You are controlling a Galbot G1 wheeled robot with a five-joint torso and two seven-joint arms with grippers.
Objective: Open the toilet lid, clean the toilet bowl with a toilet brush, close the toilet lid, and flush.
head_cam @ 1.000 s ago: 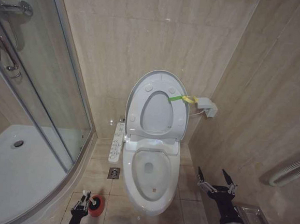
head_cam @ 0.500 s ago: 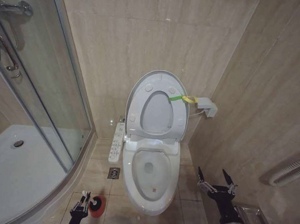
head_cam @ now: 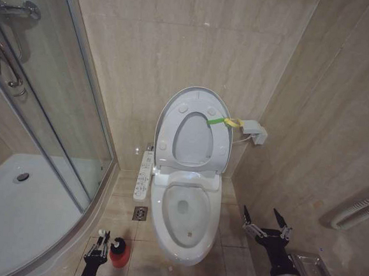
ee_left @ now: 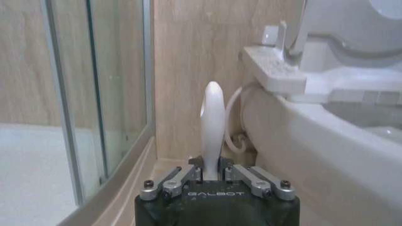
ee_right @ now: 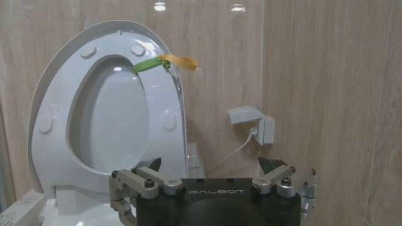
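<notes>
Brush handle (ee_left: 212,127) is pinched by the left pincer (ee_left: 212,173) beside the toilet bowl (head_cam: 184,224); best lifted straight out of the red holder (head_cam: 120,254). Right pincer (head_cam: 267,219) is spread wide.

On my left I see a glass shower enclosure (head_cam: 51,121) with a chrome mixer (head_cam: 15,9). A grey wall box (head_cam: 255,131) sits right, a floor drain (head_cam: 139,213) below.
</notes>
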